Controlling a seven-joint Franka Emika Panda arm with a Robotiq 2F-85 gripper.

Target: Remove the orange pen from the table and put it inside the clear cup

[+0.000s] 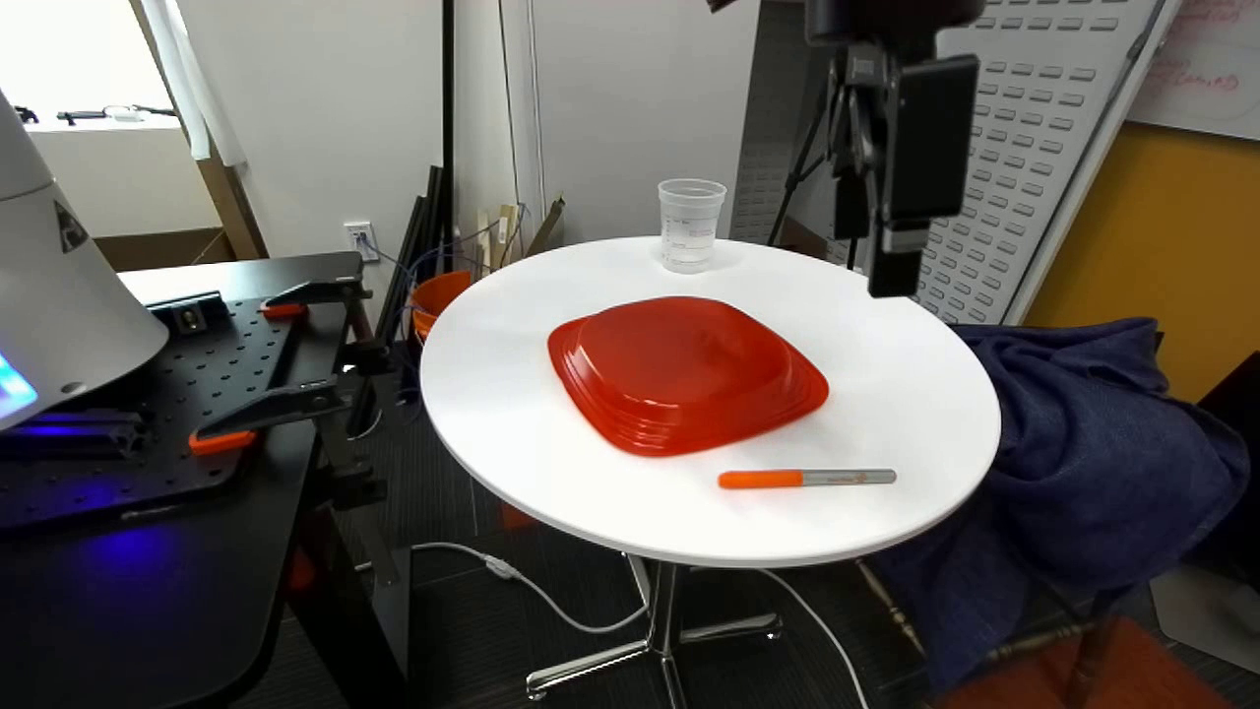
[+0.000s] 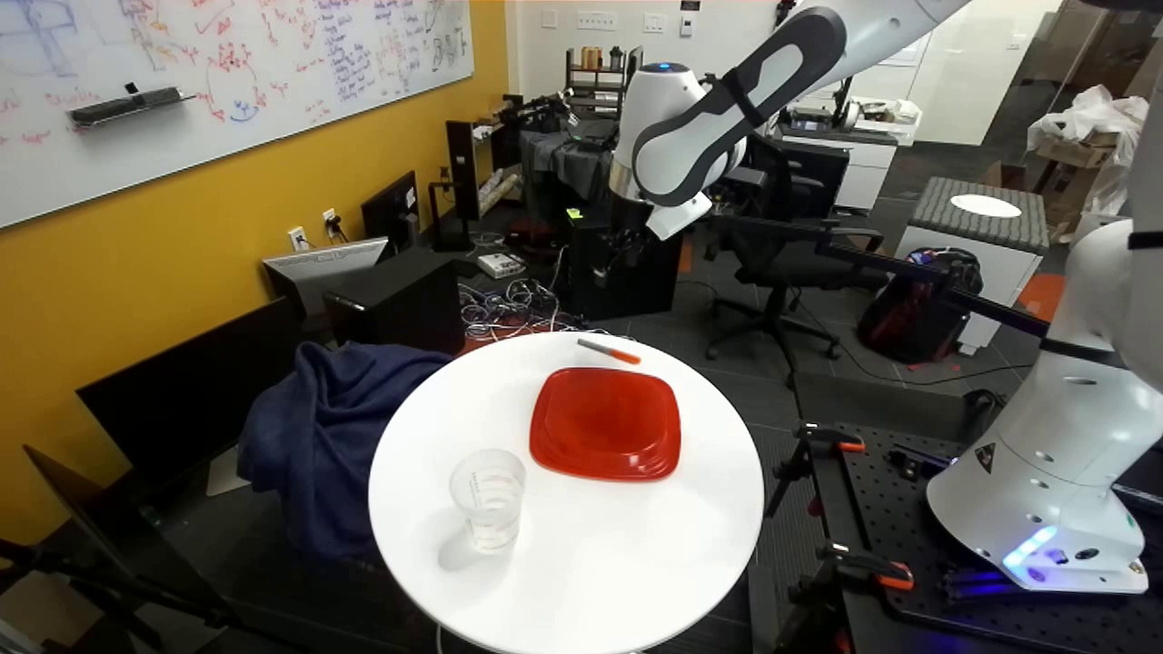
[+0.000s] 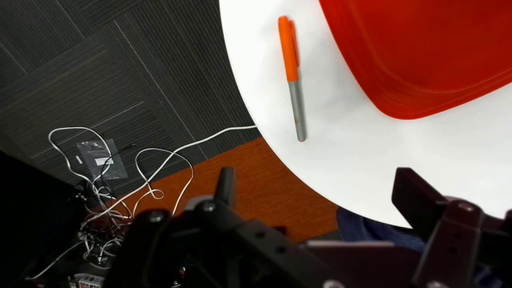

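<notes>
Orange pen [image 3: 292,79]: lay flat on the desk [image 1: 492,394] near its rim, between that edge and a corner of the red plate [image 1: 689,364], touching neither. In the wrist view it sat beyond the claw [image 3: 318,184], toward the top, its grey end pointing back to the gap between the fingers [image 3: 416,200]. Its long axis ran roughly crosswise to the line along which they would close; by that judgement the approach called for travel ahead and down, with little turning. Cap orange, clipped, smooth; barrel slim, grey, faintly printed.

Claw: one, black, hard-edged. It was spread wide, held nothing, and hung well above the desk.

Red plate: square with rounded corners, shiny, probably plastic. It lay upside down, judging by the raised middle and stepped rim.

Desk: round, smooth white top; bright metal foot [image 1: 655,645].

Clear cup [image 1: 689,226]: stood upright on the far side of the plate from the pen, toward the opposite edge. Thin-walled, see-through, narrower at the base, printed with marks too small to read; no pen was in it.

Cloth [image 1: 1093,473]: dark blue, soft, hung in folds beside the desk.

Carpet [image 3: 100,80]: ribbed, charcoal, with an orange patch [image 3: 264,184].
</notes>
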